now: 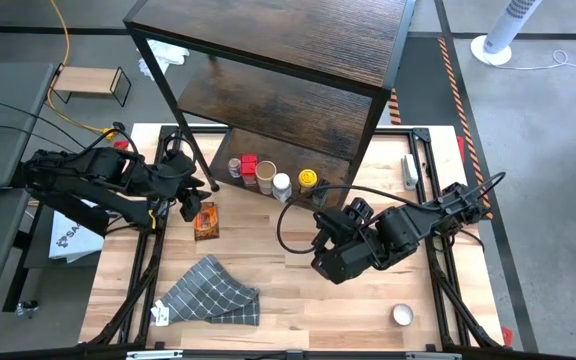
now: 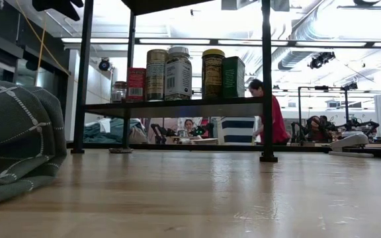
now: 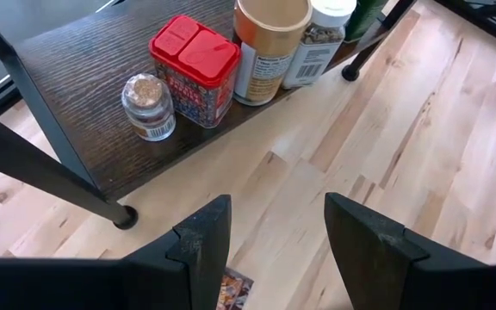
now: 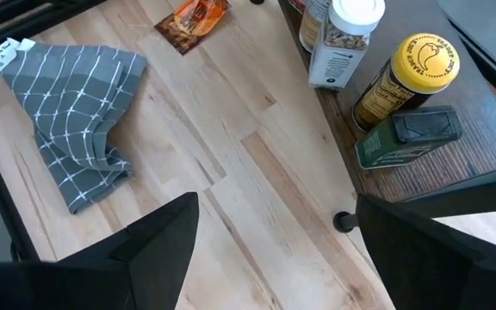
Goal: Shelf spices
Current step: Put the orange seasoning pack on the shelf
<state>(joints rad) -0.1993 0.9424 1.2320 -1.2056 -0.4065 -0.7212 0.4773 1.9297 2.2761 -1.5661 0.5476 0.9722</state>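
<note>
While six spices (image 3: 198, 69) stand on the shelf (image 1: 298, 105), the left gripper (image 3: 272, 250), jaws wide and empty, should drop squarely over the orange packet (image 1: 206, 221) on the desk (image 1: 288, 300)

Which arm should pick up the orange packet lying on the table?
Left. The left tool hangs open right beside the orange packet, which shows close up in the left wrist view. The right tool, also open, is clearly farther away from it.
</note>
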